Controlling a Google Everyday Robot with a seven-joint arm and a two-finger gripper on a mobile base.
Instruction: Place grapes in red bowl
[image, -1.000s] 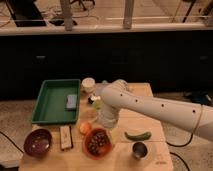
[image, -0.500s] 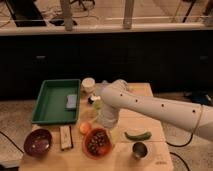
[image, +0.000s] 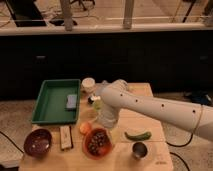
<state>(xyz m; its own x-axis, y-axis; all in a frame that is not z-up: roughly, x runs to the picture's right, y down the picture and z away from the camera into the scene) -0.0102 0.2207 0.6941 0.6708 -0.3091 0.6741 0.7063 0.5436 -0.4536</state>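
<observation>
The red bowl (image: 88, 148) stands on the wooden table near the front, left of centre. The grapes (image: 99, 140), a dark lumpy bunch, lie inside it. My white arm reaches in from the right and bends down over the table. My gripper (image: 104, 125) hangs at the end of the arm, just above and behind the bowl's far rim. It is not touching the grapes, as far as I can tell.
A green tray (image: 50, 107) holding a grey sponge (image: 71, 101) sits at back left. A maroon bowl (image: 37, 141), a snack bar (image: 65, 137) and a small orange fruit (image: 85, 128) lie left of the red bowl. A green pepper (image: 137, 135) and a steel cup (image: 139, 149) are right. A white cup (image: 88, 83) stands behind.
</observation>
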